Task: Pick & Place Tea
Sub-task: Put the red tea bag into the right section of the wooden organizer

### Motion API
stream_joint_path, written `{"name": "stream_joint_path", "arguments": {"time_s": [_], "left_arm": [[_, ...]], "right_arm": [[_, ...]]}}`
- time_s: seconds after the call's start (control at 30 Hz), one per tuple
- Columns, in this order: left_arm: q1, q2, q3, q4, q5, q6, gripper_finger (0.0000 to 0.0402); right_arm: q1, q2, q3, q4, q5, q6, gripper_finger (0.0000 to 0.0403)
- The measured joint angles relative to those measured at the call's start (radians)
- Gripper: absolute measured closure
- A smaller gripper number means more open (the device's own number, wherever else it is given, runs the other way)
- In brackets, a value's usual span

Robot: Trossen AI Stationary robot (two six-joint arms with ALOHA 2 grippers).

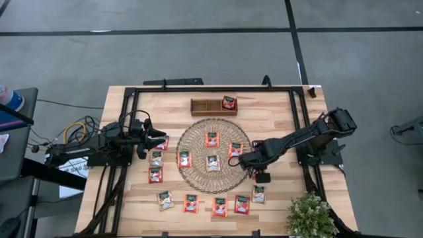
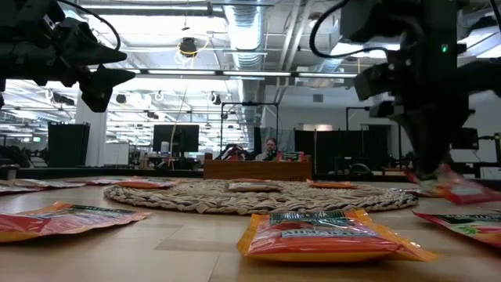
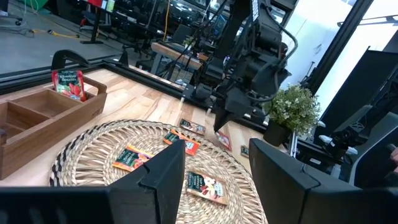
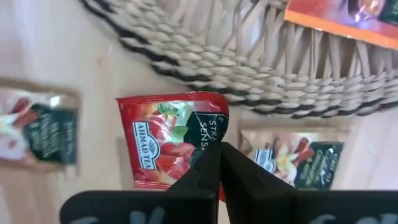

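Note:
Small square tea sachets, red-orange and pale, lie flat on the round woven mat (image 1: 213, 155) and on the table left of and in front of it. One red sachet (image 1: 229, 102) stands in the wooden tray (image 1: 205, 106) at the far edge. My right gripper (image 4: 219, 167) is at the mat's right rim (image 1: 250, 162), shut on a red sachet (image 4: 168, 140), which also shows in the left wrist view (image 3: 223, 138). My left gripper (image 3: 214, 180) is open and empty above the table at the mat's left (image 1: 157, 137), over the sachets there (image 1: 156, 157). My right gripper pinches the red sachet between its two shut fingers at one edge (image 4: 200, 148), near a corner. The fingers come from above, pointing almost straight down. The sachet hangs tilted below them (image 2: 462, 188), low over the table; whether its lower end still touches, I cannot tell.
A potted plant (image 1: 310, 215) stands at the near right corner. A black frame (image 1: 211, 88) runs along the table's edges. Several sachets lie in a row near the front edge (image 1: 220, 206). A person sits far behind the table (image 2: 271, 147).

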Motion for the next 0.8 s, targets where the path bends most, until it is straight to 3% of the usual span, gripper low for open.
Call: {"name": "stream_joint_path", "arguments": {"time_s": [0.2, 0.3, 0.37, 0.53, 0.8], "left_arm": [[0.000, 0.000, 0.000, 0.000, 0.000, 0.000, 0.0231], [0.000, 0.000, 0.000, 0.000, 0.000, 0.000, 0.0231], [0.000, 0.000, 0.000, 0.000, 0.000, 0.000, 0.0231], [0.000, 0.000, 0.000, 0.000, 0.000, 0.000, 0.0231], [0.000, 0.000, 0.000, 0.000, 0.000, 0.000, 0.0231]], "right_arm": [[0.046, -0.001, 0.134, -0.186, 0.026, 0.000, 0.0403], [0.062, -0.002, 0.225, -0.291, 0.089, 0.000, 0.0403], [0.064, -0.002, 0.291, -0.343, 0.165, 0.000, 0.0403], [0.024, -0.003, 0.405, -0.400, 0.478, -0.008, 0.0403], [-0.160, -0.003, 0.425, -0.374, 0.803, -0.068, 0.0403]]}}
